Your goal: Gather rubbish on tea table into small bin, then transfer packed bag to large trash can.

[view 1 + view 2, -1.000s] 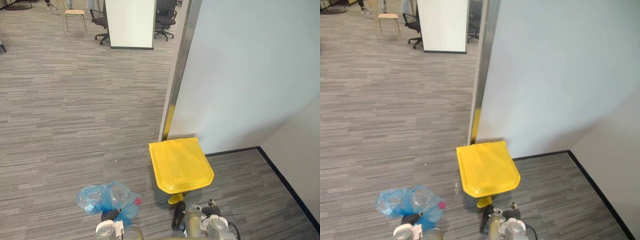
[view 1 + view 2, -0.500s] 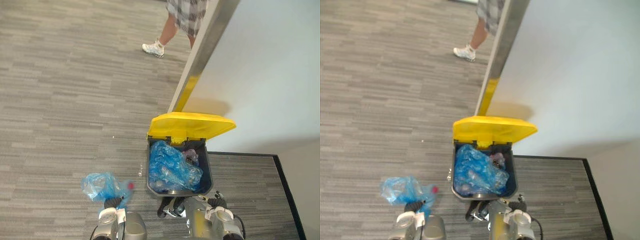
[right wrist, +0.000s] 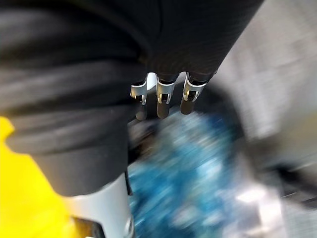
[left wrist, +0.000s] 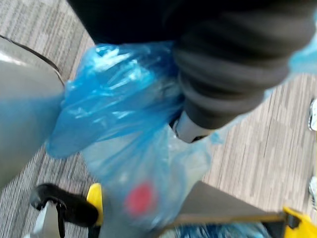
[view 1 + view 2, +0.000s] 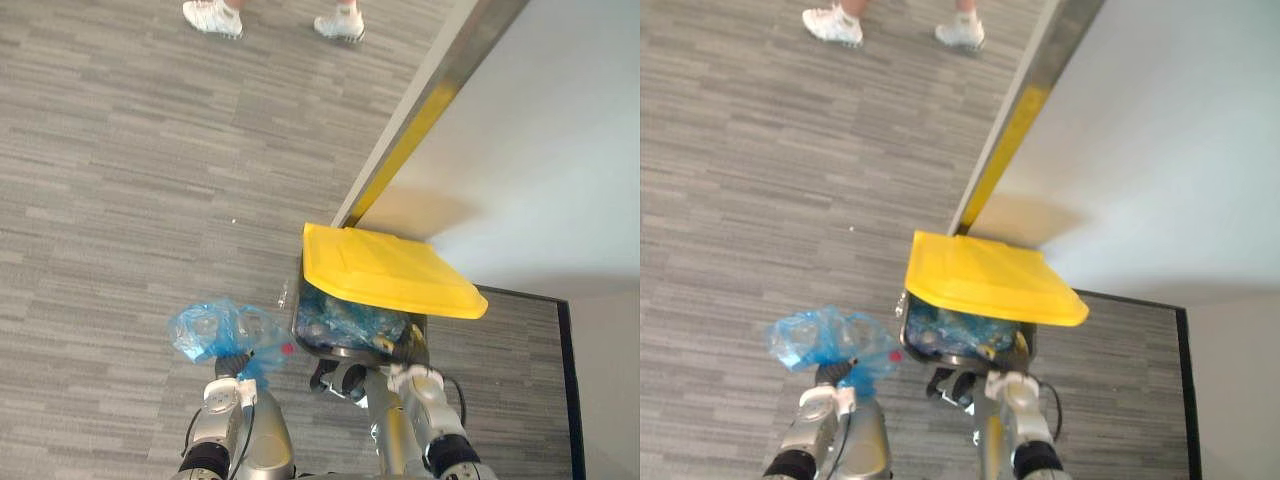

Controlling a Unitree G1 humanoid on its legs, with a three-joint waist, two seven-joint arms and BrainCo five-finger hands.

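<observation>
Left hand (image 5: pixel 232 365) clenched on the bunched neck of the blue bag (image 5: pixel 215 328) — the bag is off the carpet floor (image 5: pixel 120 200), puffed out above the hand, and just beside the left side of the trash can (image 5: pixel 345 352). Left wrist view: crumpled blue film gathered at the hand, something small and red showing through it. The can is dark grey and stands on the floor in the corner, close to the pale wall (image 5: pixel 560 150) and at the foot of a metal post (image 5: pixel 425 115) that carries a yellow stripe. Yellow lid (image 5: pixel 380 268) tilted, part raised, covering most of the opening; under its near edge, blue bagged rubbish (image 5: pixel 345 318) lies inside the can. Right hand (image 5: pixel 333 378) sits low at the can's near rim — clenched or released, cannot tell. A person's two white shoes (image 5: pixel 212 15) stand on the floor at the far edge, well apart from the can.
</observation>
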